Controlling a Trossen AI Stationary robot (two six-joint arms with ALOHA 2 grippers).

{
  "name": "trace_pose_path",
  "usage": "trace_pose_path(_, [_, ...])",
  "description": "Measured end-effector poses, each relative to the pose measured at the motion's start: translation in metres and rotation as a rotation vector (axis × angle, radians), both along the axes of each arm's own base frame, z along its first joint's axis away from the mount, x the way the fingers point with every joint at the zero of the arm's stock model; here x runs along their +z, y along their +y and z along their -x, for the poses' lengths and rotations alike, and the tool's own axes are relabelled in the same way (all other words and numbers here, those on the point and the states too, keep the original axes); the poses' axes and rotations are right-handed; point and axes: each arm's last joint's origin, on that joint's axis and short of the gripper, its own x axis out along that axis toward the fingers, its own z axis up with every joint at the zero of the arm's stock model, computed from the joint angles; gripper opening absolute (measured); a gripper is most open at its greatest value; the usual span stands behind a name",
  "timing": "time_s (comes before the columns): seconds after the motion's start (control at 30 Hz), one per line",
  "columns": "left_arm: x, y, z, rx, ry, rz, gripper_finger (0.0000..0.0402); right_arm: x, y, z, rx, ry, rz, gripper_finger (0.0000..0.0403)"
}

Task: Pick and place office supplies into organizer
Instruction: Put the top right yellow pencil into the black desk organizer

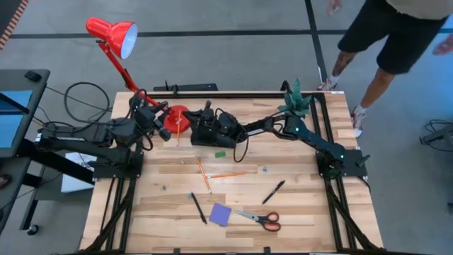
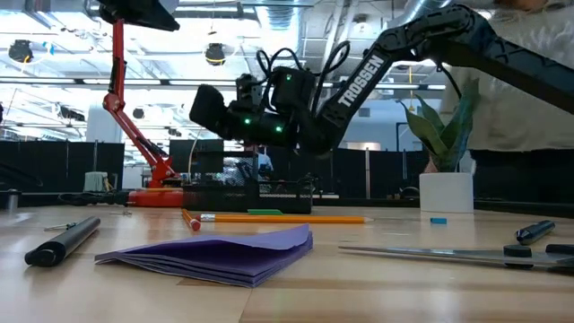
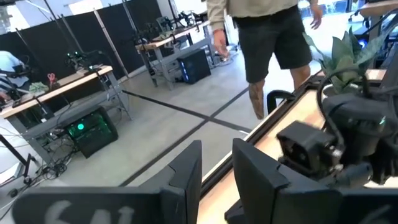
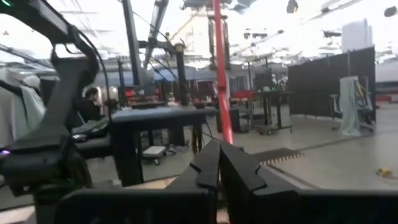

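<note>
Here's the wooden table (image 1: 297,212), with the red desk lamp (image 1: 113,35) rising over its far left corner and the potted plant (image 1: 296,99) at the far right. Both arms are up at the far edge: the right gripper (image 4: 217,163) hangs over the black organizer (image 1: 212,136), fingers pressed together on nothing I can see, while the left gripper (image 3: 216,163) waits by the lamp's base, fingers slightly parted and empty. Now the supplies, all loose, most on the near half and well apart from the tray. The red-handled scissors (image 1: 259,219) lie near right; I'd judge them the heaviest piece, stiff and flat, best taken across the closed blades just beside the pivot. The purple notepad (image 1: 220,214) sits just left of them, light and floppy, its edge lifting in the low view, so an edge pinch looks right. Two black pens (image 1: 197,207) and (image 1: 273,192) are smooth, round and likely to roll; grip mid-barrel. The orange pencils (image 1: 204,175) in the middle are thin and light, same mid-shaft hold. Last, the green eraser (image 1: 220,153), just near of the tray, soft and grippy, pinched on its long sides.
</note>
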Motion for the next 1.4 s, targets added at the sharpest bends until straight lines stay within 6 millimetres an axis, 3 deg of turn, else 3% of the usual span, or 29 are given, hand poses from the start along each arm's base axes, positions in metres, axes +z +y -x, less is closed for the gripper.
trace_pose_path(0.2, [-0.009, 0.0, 0.002, 0.017, 0.024, 0.065, 0.0082, 0.03, 0.009, -0.001, 0.058, 0.024, 0.015, 0.0051])
trace_pose_path(0.37, [-0.026, 0.0, 0.008, 0.061, 0.066, 0.167, 0.0082, 0.072, 0.023, 0.001, 0.077, 0.147, 0.03, 0.0092])
trace_pose_path(0.7, [-0.087, 0.0, 0.014, 0.161, 0.114, 0.335, 0.0104, 0.1, 0.069, 0.023, 0.167, 0.662, 0.097, 0.0145])
trace_pose_path(0.9, [-0.139, 0.001, 0.021, 0.255, 0.075, 0.443, 0.015, 0.125, 0.1, 0.04, 0.207, 0.758, 0.106, 0.0137])
trace_pose_path(1.13, [-0.186, 0.005, 0.025, 0.308, -0.094, 0.523, 0.0185, 0.124, 0.118, 0.058, 0.04, 0.973, 0.139, 0.0119])
trace_pose_path(1.4, [-0.197, 0.02, 0.018, 0.226, -0.276, 0.638, 0.019, 0.114, 0.121, 0.061, -0.009, 1.056, 0.158, 0.0125])
